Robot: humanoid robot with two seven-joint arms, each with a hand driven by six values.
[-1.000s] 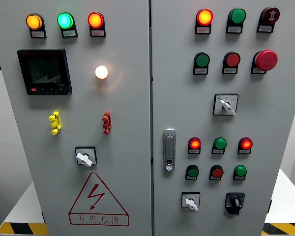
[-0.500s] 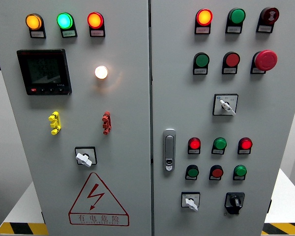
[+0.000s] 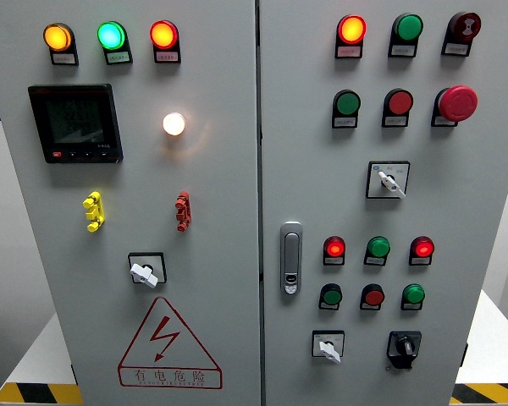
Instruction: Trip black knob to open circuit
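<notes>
Nothing has moved; no hand in view, fingers untellable — risk: grabbing white knob (image 3: 329, 348) beside black knob (image 3: 403, 347).

The black knob (image 3: 404, 346) stands unblocked (white selector (image 3: 328, 347) well left, green button (image 3: 414, 295) above).
</notes>
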